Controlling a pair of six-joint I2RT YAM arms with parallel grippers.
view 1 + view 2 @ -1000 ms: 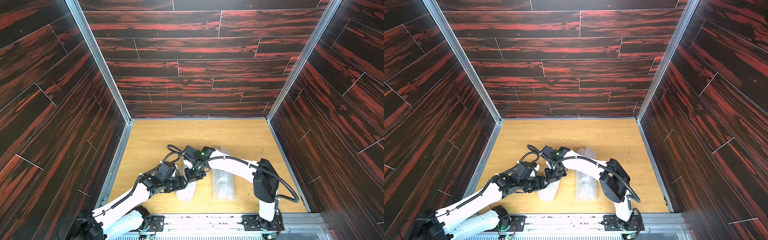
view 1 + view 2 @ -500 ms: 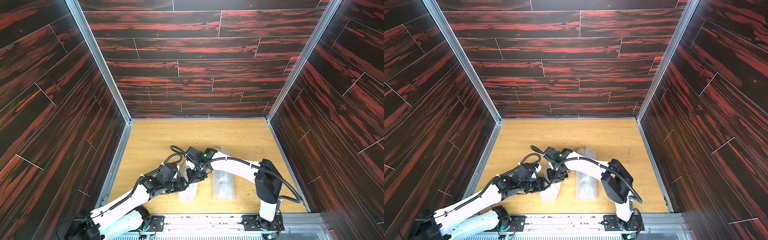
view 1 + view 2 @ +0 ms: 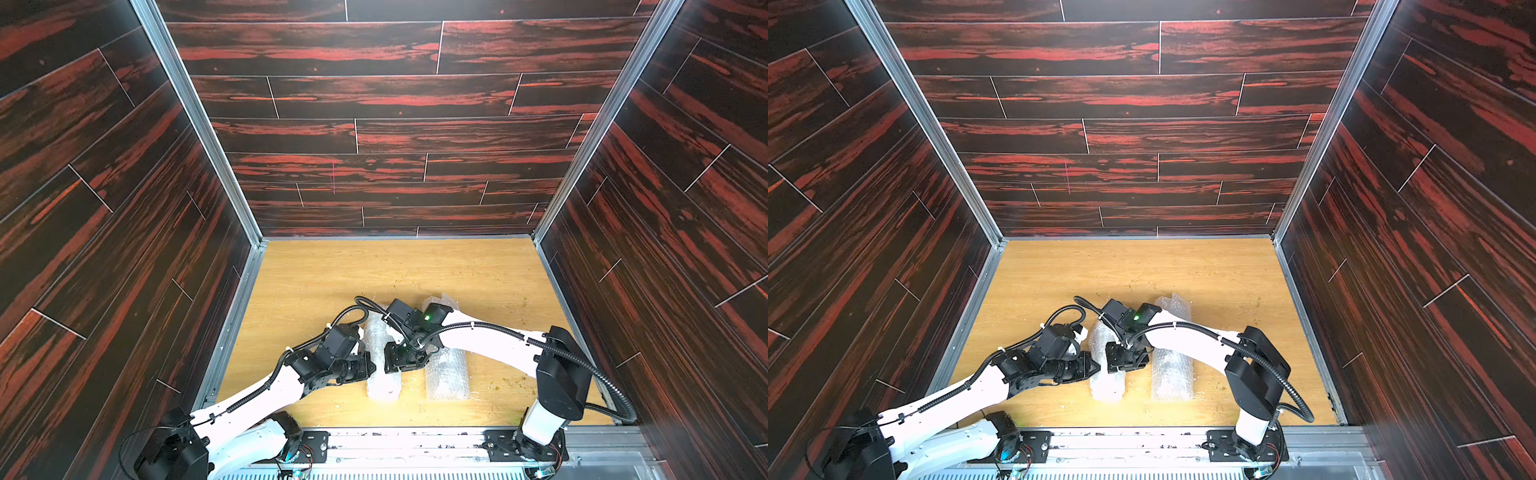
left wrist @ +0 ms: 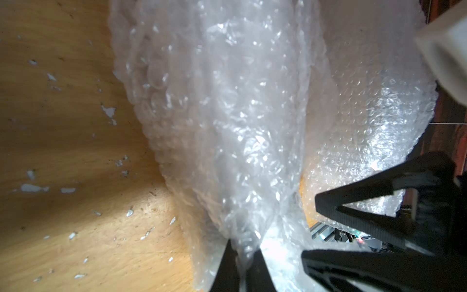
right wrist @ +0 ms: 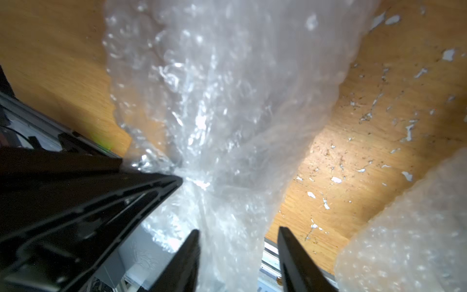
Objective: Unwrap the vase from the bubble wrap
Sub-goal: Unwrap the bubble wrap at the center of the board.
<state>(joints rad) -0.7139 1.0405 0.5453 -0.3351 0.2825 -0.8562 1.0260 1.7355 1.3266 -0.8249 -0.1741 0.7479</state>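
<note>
Left jaws: clamped tight on pinched fold of bubble wrap (image 4: pixel 227 126), at left edge of bundle lying on bench (image 3: pixel 332 282).
Right jaws: just beside, spread apart, straddling same bundle, not squeezing it.
Second wrapped roll (image 3: pixel 446 374): alongside to right, untouched.
Vase: not visible; cannot tell which bundle hides it.
Step, my read: securing loose flap for first peel.
Next: right jaws need hold on bundle body, so left pull lifts flap, not whole bundle.
</note>
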